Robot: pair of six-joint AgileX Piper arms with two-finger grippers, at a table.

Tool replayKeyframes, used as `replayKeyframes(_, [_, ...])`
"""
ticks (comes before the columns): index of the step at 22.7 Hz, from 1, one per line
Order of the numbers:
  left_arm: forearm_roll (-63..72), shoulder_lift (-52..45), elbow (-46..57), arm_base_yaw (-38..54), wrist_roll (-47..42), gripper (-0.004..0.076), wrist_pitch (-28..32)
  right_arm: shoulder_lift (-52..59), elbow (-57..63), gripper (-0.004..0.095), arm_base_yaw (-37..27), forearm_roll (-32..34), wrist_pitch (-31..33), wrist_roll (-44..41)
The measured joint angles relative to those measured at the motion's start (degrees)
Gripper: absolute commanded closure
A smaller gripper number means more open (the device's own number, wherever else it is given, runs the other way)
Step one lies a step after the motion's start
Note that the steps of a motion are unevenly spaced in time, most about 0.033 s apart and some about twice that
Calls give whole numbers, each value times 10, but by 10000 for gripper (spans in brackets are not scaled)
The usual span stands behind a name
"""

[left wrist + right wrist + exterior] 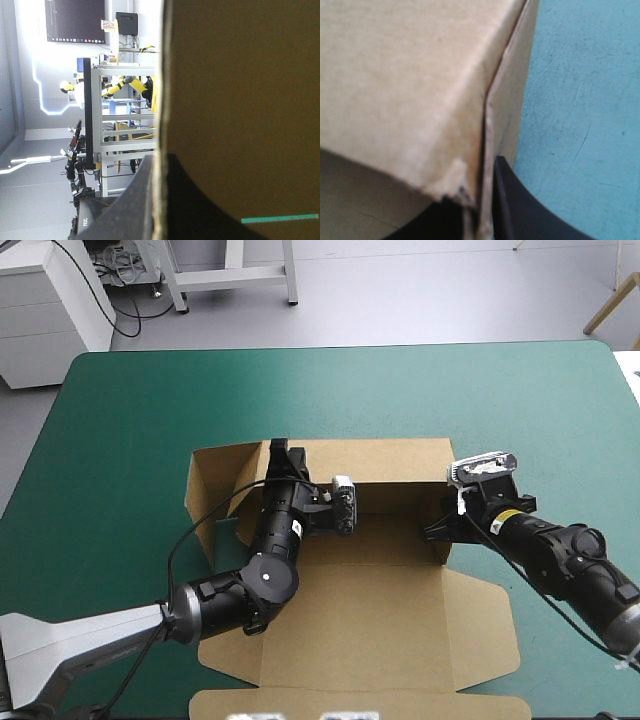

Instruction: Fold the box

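Two grippers clamped on raised walls of the box (380, 610)
Left gripper (159, 172) nips board at the far-left corner, right gripper (487, 195) the right wall; box lies mid-table on the teal-green cover (130, 410). Uneven pulling might tear or untuck a wall.

Free teal-green cover (130, 420) around box (380, 610)

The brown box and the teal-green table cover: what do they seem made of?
The brown cut-sheet box looks like matte cardboard, probably corrugated: pale layered cut edge, frayed corner. The teal-green table cover looks like a smooth matte mat, perhaps rubber or vinyl: fine scratches, no weave.
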State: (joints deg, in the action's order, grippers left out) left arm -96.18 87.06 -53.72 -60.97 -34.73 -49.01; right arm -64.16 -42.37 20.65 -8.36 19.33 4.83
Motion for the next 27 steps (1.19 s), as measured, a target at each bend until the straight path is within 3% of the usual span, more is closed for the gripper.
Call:
replayKeyframes(7, [0, 0, 0, 0, -5, 731, -2, 0, -1, 927, 0, 9, 0, 17])
replayKeyframes(9, [0, 0, 0, 0, -7, 683, -2, -1, -12, 927, 0, 17, 17, 18])
replayKeyframes(11, [2, 0, 0, 0, -10, 564, 0, -10, -34, 927, 0, 33, 50, 17])
replayKeyframes(12, [2, 0, 0, 0, -11, 449, 2, -15, -40, 927, 0, 36, 60, 17])
replayKeyframes(16, [-1, 0, 0, 0, -11, 295, 7, -39, -69, 927, 0, 43, 79, 17])
replayKeyframes(27, [-14, 0, 0, 0, -16, 286, 7, -53, -75, 927, 0, 54, 87, 5])
